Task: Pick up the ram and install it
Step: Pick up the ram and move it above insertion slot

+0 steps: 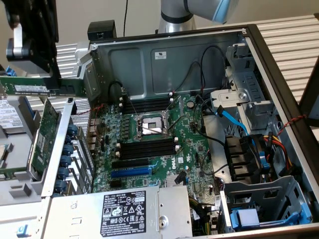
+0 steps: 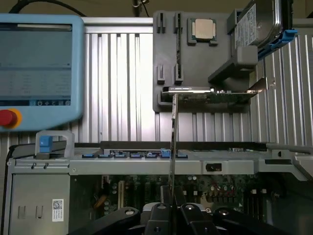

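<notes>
1. Nearest in the exterior view, a silver metal power-supply box with a black label (image 1: 132,211) sits at the front of the open grey computer case (image 1: 164,59).
2. Behind it lies the green motherboard (image 1: 192,144). Long black slots with white end clips (image 1: 147,148) run on either side of a square metal processor socket (image 1: 149,125).
3. At the exterior view's left, outside the case wall, the tool (image 2: 172,210) pinches the ram (image 1: 60,87), a long narrow green circuit-board stick with a white label strip. The ram is held level, near a larger green expansion card with a metal bracket (image 1: 45,134) and well apart from the slots.
4. In the wrist view the ram stands edge-on between the black fingers (image 2: 160,218), which press on both of its faces.
5. Beyond the case, the slatted aluminium table (image 2: 122,73) carries a dark grey fixture plate (image 2: 166,54) with a square processor chip (image 2: 203,28) and a hard drive (image 2: 259,22). A blue teach pendant with a red button (image 2: 39,63) is also there.
6. Farthest back in the exterior view rises the grey robot arm (image 1: 177,15).
</notes>
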Controlling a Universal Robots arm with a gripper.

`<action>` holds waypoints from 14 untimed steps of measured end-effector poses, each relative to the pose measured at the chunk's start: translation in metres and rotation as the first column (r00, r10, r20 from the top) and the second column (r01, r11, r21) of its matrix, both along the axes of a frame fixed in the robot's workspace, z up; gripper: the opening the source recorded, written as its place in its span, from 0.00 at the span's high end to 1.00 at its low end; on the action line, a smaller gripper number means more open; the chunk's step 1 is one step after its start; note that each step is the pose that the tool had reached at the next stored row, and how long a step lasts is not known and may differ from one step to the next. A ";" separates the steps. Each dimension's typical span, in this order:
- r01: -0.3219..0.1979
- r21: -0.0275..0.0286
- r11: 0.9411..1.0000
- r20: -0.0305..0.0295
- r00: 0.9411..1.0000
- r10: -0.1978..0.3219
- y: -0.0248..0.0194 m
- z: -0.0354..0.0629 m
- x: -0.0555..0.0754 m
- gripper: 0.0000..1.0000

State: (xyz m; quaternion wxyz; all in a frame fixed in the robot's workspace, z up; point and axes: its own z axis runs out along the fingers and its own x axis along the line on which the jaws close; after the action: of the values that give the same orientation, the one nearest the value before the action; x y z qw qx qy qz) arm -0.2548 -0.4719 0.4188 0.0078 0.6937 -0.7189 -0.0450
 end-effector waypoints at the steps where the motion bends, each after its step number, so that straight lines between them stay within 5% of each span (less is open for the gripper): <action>1: 0.000 0.000 1.000 0.000 1.000 0.000 0.0000 0.0012 0.002 0.86; 4: 0.000 0.002 1.000 0.002 1.000 0.000 -0.0001 0.0030 0.009 0.86; 9: 0.000 0.002 1.000 0.025 1.000 0.000 -0.0001 0.0033 0.021 0.86; 14: 0.000 0.002 1.000 0.035 0.999 0.000 0.0000 0.0034 0.039 0.86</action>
State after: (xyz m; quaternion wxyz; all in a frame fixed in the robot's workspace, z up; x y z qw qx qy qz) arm -0.2161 -0.4719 0.4221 -0.0053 0.6944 -0.7188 -0.0335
